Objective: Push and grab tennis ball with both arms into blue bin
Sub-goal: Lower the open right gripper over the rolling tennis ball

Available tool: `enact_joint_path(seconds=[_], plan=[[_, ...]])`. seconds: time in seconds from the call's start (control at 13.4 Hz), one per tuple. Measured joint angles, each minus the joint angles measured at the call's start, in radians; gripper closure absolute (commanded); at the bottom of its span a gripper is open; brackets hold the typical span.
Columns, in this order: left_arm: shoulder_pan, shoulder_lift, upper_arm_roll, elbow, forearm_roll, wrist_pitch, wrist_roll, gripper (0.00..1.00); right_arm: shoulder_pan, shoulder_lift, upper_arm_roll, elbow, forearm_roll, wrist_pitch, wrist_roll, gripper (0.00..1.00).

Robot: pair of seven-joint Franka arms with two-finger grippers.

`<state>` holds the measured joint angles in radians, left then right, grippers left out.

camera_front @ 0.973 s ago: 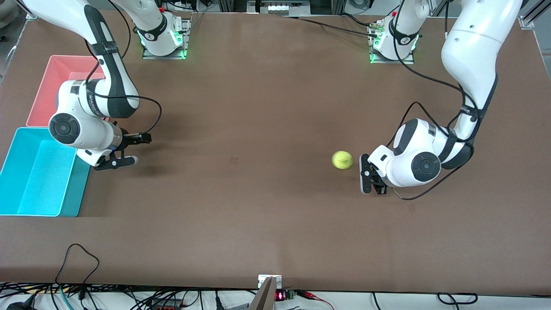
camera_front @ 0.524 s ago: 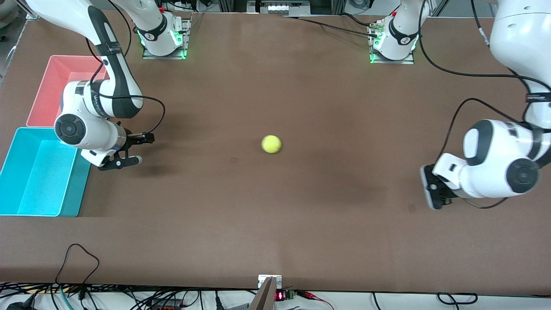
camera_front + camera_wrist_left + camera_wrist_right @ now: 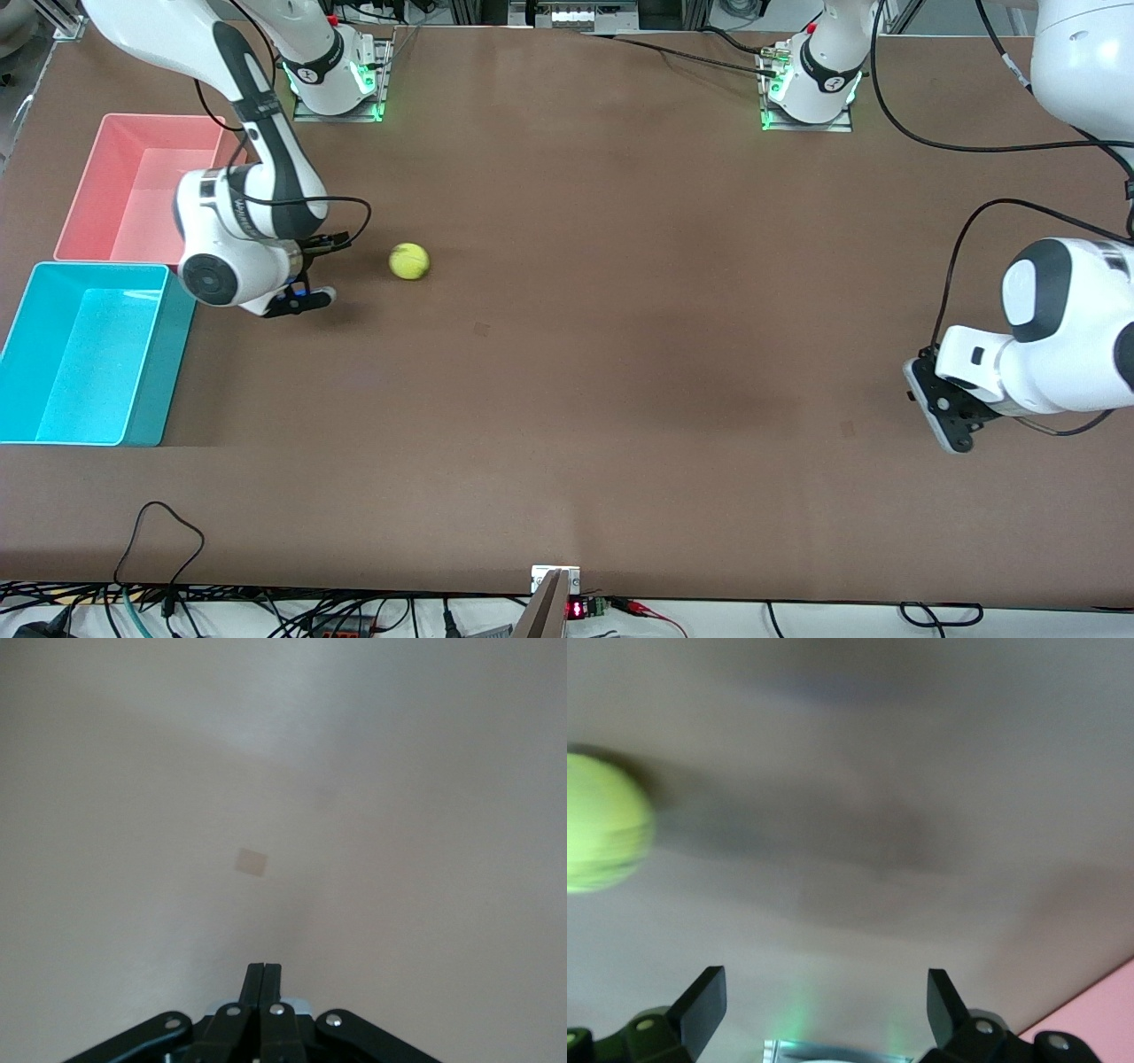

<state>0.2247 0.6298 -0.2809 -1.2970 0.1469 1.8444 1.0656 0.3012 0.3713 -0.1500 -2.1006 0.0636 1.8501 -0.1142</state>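
Rolling along the table (image 3: pixel 620 399), the ball (image 3: pixel 409 261) has come near the right gripper (image 3: pixel 312 270), whose fingers are apart, low beside the blue bin (image 3: pixel 168 354) and pink bin (image 3: pixel 89 190). Far off, the left gripper (image 3: pixel 941 412) has pulled back, fingers together.

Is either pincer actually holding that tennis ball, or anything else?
Nothing is held. The tennis ball lies free on the table, just off the open right pincer. The left pincer is shut on nothing.
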Motion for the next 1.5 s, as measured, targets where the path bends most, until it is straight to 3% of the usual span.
enact_joint_path(seconds=[0.22, 0.9, 1.5], plan=[[0.000, -0.024, 0.000, 0.019, 0.000, -0.010, -0.078, 1.00, 0.006, 0.044, 0.002, -0.011, 0.004, 0.004, 0.000, 0.00], [-0.001, -0.031, 0.000, 0.020, 0.000, -0.013, -0.110, 1.00, 0.006, 0.044, 0.002, 0.009, 0.011, 0.018, 0.000, 0.00], [-0.006, -0.112, -0.007, 0.027, -0.001, -0.065, -0.447, 1.00, 0.007, 0.014, 0.001, 0.145, 0.011, -0.044, 0.000, 0.00]])
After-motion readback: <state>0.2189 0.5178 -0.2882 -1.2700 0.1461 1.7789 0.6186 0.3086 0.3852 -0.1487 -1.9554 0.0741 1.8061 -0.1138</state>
